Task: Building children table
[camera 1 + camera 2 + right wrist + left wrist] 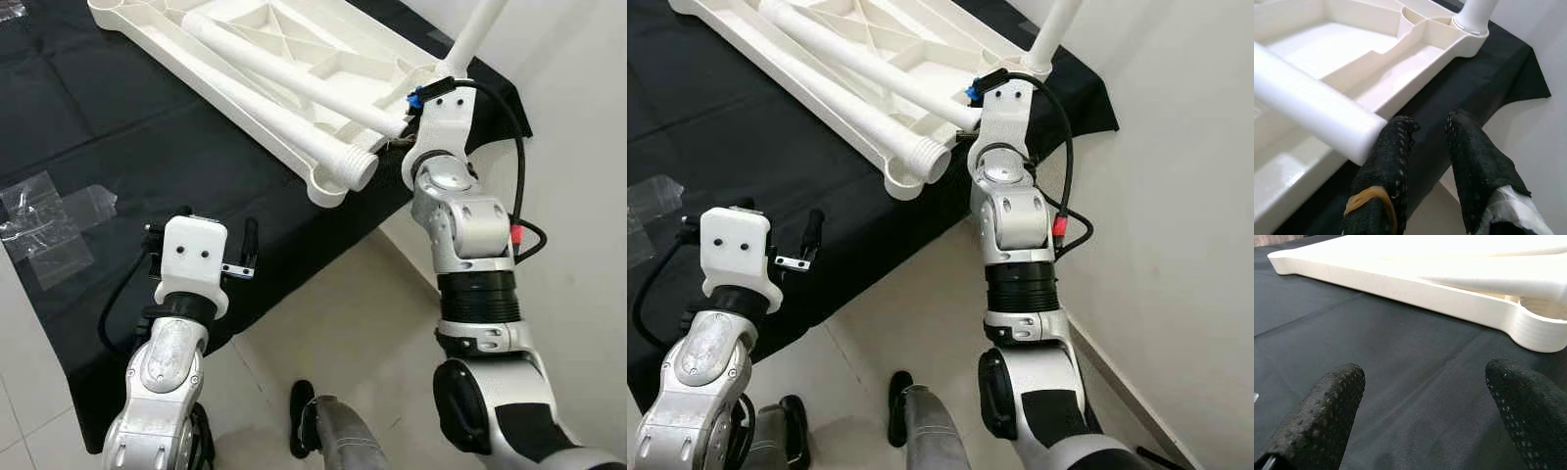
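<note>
The right claw (1425,142) is positioned at the near right corner of the overturned white tabletop (245,39), with its two black fingers (1391,147) set slightly apart and nothing gripped between them. One finger is touching, or just beside, the end of a loose white leg (1312,115) that is laid diagonally across the ribbed underside of the tabletop. A second loose leg (284,122), with a threaded end, is laid alongside the first, its threaded end projecting past the near corner of the tabletop. A third leg (480,29) is seated upright in the corner socket beyond the right claw. A red and black cable (524,235) is routed along the right arm.

The left claw (1425,382) is held open above the black cloth (108,127), its fingers (1327,401) wide apart and empty, near the front edge of the tabletop but clear of it. The cloth is spread over a table, and the tabletop is resting on it. Clear tape is lying on the cloth to the left of the left claw. A white wall (578,117) is located at the right side. A person's dark foot (302,416) is seen on the floor between the arms.
</note>
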`<state>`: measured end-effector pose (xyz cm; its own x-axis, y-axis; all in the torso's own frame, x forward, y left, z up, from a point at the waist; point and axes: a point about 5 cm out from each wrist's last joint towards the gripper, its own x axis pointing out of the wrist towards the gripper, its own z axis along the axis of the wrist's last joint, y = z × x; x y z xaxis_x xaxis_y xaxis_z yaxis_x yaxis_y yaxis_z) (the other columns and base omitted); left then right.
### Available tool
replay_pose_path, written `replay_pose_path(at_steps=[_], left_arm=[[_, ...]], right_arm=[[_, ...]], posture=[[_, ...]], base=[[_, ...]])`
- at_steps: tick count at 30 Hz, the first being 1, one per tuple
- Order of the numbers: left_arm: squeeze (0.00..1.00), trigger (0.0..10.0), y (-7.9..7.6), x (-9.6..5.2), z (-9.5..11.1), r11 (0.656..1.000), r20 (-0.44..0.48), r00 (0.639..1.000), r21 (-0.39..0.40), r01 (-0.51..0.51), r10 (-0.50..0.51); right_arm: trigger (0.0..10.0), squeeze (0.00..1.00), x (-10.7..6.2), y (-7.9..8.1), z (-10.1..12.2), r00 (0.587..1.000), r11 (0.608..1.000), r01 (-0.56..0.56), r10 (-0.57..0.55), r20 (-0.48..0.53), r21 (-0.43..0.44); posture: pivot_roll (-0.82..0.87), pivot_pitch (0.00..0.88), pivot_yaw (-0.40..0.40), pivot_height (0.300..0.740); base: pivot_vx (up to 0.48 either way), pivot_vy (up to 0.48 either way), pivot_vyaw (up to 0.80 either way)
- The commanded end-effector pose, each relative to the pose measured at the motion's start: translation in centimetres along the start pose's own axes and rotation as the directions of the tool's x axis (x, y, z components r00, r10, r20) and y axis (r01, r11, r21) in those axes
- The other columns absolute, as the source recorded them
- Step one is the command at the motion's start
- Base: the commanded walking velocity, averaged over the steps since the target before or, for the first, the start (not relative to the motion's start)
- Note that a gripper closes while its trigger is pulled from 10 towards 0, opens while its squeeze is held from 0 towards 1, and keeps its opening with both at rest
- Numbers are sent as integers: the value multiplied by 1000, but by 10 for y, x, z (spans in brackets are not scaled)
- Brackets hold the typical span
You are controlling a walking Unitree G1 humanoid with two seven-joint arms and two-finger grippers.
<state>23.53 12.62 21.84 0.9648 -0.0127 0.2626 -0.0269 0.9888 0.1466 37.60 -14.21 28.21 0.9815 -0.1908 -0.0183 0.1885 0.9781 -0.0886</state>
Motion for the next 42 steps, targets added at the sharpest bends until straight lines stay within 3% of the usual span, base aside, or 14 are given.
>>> replay_pose_path(at_steps=[1,7,9,10,13,15,22,25,26,30,32,36,39,42], left_arm=[[0,10000,0,-3,-2,1000,-12,1000,5,4,-4],[0,10000,0,-3,-3,1000,-15,1000,5,2,-2],[0,10000,-1,-3,-3,1000,-14,1000,4,5,-5],[0,10000,-1,-3,-3,1000,-14,1000,4,5,-5],[0,10000,-1,-2,-3,1000,-13,1000,3,7,-7],[0,10000,-1,-2,-3,1000,-13,1000,2,9,-9],[0,10000,-3,-3,-3,1000,-14,1000,-4,17,-17],[0,10000,-2,-3,-4,1000,-16,1000,-1,20,-20],[0,10000,-2,-3,-4,1000,-16,1000,-1,20,-20],[0,10000,3,-3,-5,1000,-17,1000,11,11,-10],[0,10000,4,-3,-5,1000,-17,1000,14,11,-11],[0,10000,5,-1,-5,1000,-16,1000,13,14,-13],[0,10000,13,1,-6,1000,-16,1000,22,9,-8],[0,10000,17,3,-7,999,-18,1000,35,3,-2]], right_arm=[[10000,0,3,-11,-12,999,999,36,-36,-34,-6],[10000,0,6,-38,-15,987,987,159,-160,-27,-14],[10000,0,5,-58,17,957,969,227,-240,162,92],[10000,0,5,-58,17,957,969,227,-240,162,92],[10000,0,0,-51,56,927,983,63,-122,355,172],[10000,0,0,-38,69,916,981,-89,11,401,174],[10000,0,3,-1,62,887,920,-378,328,325,104],[10000,0,-6,27,40,803,811,-579,551,227,82],[10000,0,-6,27,40,803,811,-579,551,227,82],[10000,0,-35,46,30,580,570,-814,779,237,116],[10000,0,-37,48,27,565,553,-824,792,232,121],[10000,0,-30,53,10,614,616,-787,776,141,36],[10000,0,-11,59,12,703,710,-703,703,104,-43],[10000,0,-6,67,15,710,717,-691,697,100,-91]], posture=[[-35,304,-179,740],[-34,303,-173,740],[-32,300,-168,740],[-32,300,-168,740],[-31,295,-167,740],[-32,293,-165,740],[-31,282,-163,740],[-25,280,-166,740],[-25,280,-166,740],[-20,274,-158,740],[-23,272,-156,740],[-24,275,-158,740],[-24,275,-158,740],[-26,281,-163,740]], base=[[0,0,0],[0,0,0],[0,0,0],[0,0,0],[0,0,0],[0,0,0],[0,0,0],[0,0,0],[0,0,0],[0,0,0],[0,0,0],[0,0,0],[0,0,0],[0,0,0]])
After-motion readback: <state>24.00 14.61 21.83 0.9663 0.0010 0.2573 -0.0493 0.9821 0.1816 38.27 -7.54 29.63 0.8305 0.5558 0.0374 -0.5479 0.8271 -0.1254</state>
